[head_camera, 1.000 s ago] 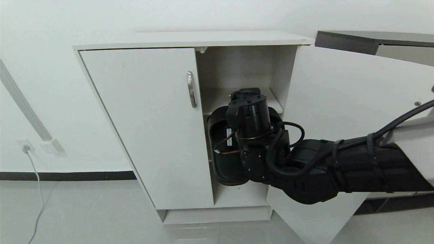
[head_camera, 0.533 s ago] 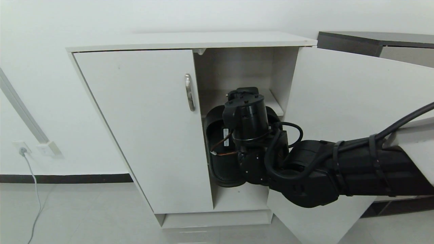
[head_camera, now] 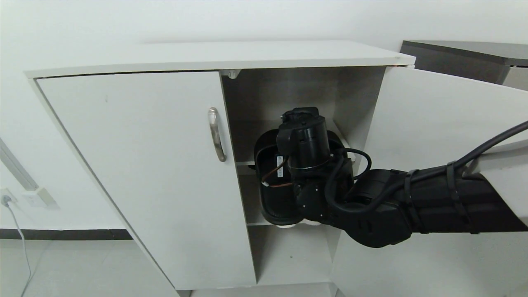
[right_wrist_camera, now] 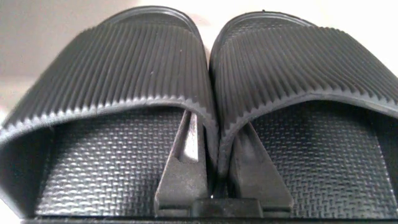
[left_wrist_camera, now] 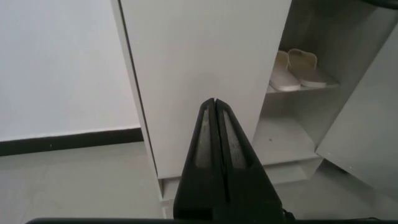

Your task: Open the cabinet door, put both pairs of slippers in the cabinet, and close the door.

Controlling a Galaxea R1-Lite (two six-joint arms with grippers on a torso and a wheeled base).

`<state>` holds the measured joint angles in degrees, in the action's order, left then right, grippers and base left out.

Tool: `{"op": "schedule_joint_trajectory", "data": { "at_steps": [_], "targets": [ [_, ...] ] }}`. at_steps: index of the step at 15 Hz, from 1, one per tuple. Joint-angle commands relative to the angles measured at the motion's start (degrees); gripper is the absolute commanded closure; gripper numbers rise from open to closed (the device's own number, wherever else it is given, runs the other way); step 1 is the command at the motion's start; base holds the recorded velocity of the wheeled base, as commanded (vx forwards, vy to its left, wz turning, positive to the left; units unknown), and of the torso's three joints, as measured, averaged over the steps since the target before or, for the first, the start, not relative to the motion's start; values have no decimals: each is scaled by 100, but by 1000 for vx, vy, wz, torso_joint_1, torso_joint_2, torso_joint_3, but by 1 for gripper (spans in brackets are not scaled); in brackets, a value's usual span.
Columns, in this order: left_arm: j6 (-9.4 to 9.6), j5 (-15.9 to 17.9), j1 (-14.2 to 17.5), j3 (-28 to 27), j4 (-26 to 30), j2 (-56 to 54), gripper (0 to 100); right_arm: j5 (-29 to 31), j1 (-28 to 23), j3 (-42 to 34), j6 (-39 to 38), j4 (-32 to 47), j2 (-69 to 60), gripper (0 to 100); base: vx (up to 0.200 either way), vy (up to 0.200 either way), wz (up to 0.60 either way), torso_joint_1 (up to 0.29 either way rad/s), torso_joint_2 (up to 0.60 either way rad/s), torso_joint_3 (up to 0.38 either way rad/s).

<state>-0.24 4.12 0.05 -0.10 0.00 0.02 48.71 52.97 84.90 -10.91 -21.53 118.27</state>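
Two slipper pairs: the right gripper (right_wrist_camera: pixel 214 146) clamps the black pair (right_wrist_camera: pixel 137 74), and the pale pair (left_wrist_camera: pixel 297 67) lies inside the cabinet (head_camera: pixel 206 53). The left gripper (left_wrist_camera: pixel 214 107) is pressed closed, empty. The head camera has drawn nearer the cabinet.

The wall (head_camera: pixel 82 24) is white, with a black strip (head_camera: pixel 62 234) low down. Pale grey floor (head_camera: pixel 62 268). A socket (head_camera: pixel 6 201) on the left, a dark table (head_camera: pixel 466 51) on the right.
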Motion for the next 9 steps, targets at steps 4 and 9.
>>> {"op": "schedule_joint_trajectory", "data": {
  "at_steps": [4,9],
  "targets": [
    [-2,1,4,1,0,6,100,-2,-76,-26,10,0,3,100,100,0,0,1,2,0],
    [-11,1,4,1,0,-2,100,-90,-252,115,107,140,64,100,0,0,0,0,0,0]
  ]
}}
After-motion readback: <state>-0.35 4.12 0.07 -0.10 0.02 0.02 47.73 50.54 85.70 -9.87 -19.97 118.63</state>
